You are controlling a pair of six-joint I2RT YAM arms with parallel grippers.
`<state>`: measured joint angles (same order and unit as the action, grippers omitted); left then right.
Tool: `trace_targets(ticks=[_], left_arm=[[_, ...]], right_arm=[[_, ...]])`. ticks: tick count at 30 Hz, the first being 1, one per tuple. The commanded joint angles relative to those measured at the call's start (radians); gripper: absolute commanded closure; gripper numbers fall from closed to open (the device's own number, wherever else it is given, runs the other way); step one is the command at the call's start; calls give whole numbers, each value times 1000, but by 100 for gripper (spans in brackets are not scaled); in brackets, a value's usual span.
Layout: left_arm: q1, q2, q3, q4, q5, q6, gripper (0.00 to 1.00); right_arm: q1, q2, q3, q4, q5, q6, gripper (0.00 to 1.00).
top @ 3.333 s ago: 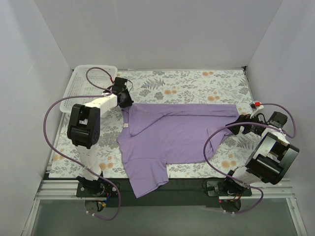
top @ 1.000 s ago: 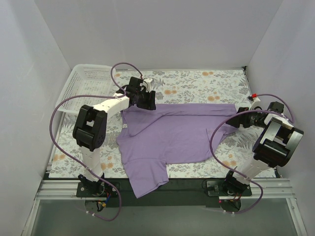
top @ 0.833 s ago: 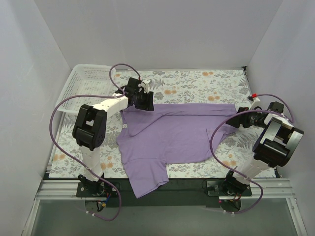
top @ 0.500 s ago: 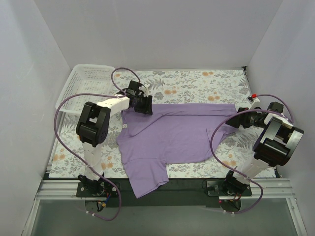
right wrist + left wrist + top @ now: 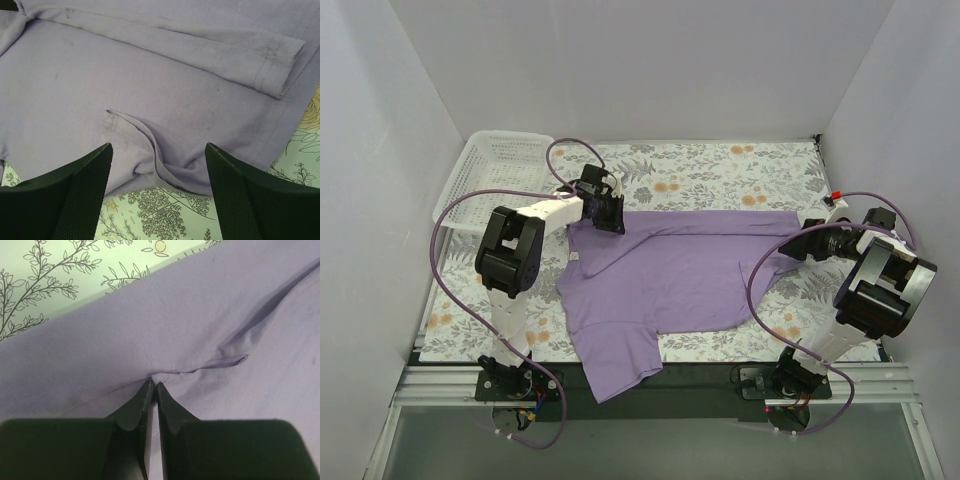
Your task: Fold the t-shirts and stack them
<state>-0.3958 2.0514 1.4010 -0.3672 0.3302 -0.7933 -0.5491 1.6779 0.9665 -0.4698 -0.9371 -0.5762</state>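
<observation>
At the bottom of the top view, between the two arm bases: one flap of the lavender t-shirt (image 5: 660, 275), reaching over the near edge of the counter (image 5: 720, 170) onto the dark strip there.

Higher, in the middle of the frame: the rest of the t-shirt, spread open on the flowered counter, not folded, with several long creases.

At the middle right: the right hand (image 5: 798, 243), low at the right end of the cloth. In the right wrist view, seen from close: the right hand (image 5: 158, 147) spread wide and holding nothing, over a wrinkled fold in the t-shirt (image 5: 150, 65). A sleeve cuff at the upper right of that frame, flowered counter along the bottom and the right edge. Impossible to tell if the tips touch the cloth.

At the upper left of the cloth in the top view: the left hand (image 5: 610, 215), set low on the far edge of the t-shirt. In the left wrist view: the left hand (image 5: 152, 386) nearly closed, both black fingers (image 5: 132, 412) meeting at the tips and pinching a small pucker of the t-shirt (image 5: 200, 315). One crease running from there toward the right.

Farthest, in the upper left corner of the top view: a white lattice basket (image 5: 485, 165), apart from the t-shirt.
</observation>
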Motion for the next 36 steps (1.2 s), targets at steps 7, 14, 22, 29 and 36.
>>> trace_targets(ticks=[7, 14, 22, 29, 36], left_arm=[[-2, -122, -48, -9, 47, -9, 100], [-2, -204, -134, 16, 138, -41, 100], [-2, -226, -214, 34, 257, -70, 100], [-5, -246, -254, 77, 329, -109, 100], [-21, -223, -243, 106, 372, -139, 100]], right_arm=[[3, 9, -2, 3, 4, -1, 19], [3, 9, 0, 2, 7, 1, 19], [3, 11, 1, -1, 8, -2, 19], [3, 11, 0, -6, 4, -7, 19], [2, 16, 1, -10, 7, -14, 19]])
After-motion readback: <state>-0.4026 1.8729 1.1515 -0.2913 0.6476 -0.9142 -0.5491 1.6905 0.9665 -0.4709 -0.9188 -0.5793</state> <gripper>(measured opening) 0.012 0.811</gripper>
